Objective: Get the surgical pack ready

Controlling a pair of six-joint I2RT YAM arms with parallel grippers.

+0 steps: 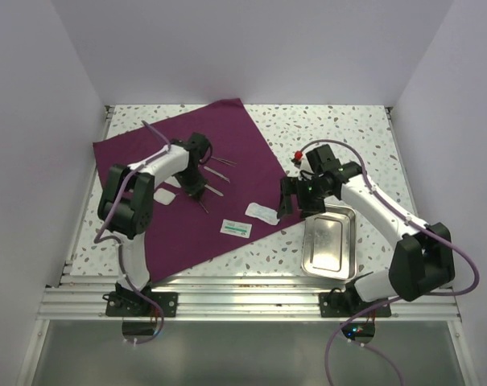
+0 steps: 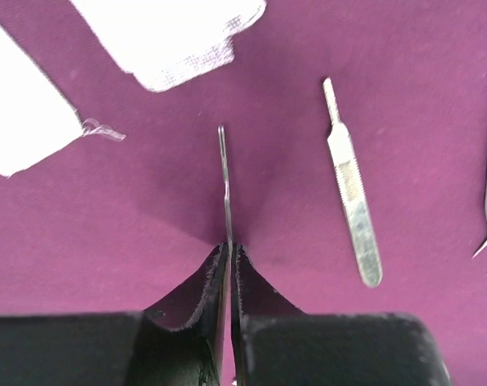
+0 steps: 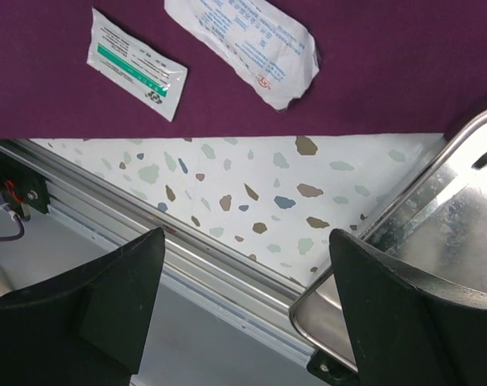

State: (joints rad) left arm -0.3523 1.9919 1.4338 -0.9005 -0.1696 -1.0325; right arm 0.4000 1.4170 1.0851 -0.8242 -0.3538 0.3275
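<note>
Left gripper (image 2: 229,248) is pressed together on one end of a thin metal instrument (image 2: 224,181), whose free end points toward the top of the left wrist frame, over the purple cloth (image 2: 106,217). Pinching it by the end rather than the middle probably suits so slim a piece, since the tips can nip it without digging into the fabric. Whether it is lifted I cannot tell. To its right lies a scalpel handle (image 2: 352,193), and white gauze pads (image 2: 171,36) sit in the upper left of that frame. All are apart from one another, likely so each can be picked up singly.

Right gripper (image 3: 247,237) is spread wide and holds nothing. It hangs over bare counter (image 3: 251,193), between the cloth's edge and the steel tray (image 3: 436,209) at the lower right. In the top view the cloth lies flat at centre-left, with the tray just off its lower right edge. A green-printed packet (image 3: 136,74) and a white pouch (image 3: 247,48) rest on the cloth near that edge.
</note>
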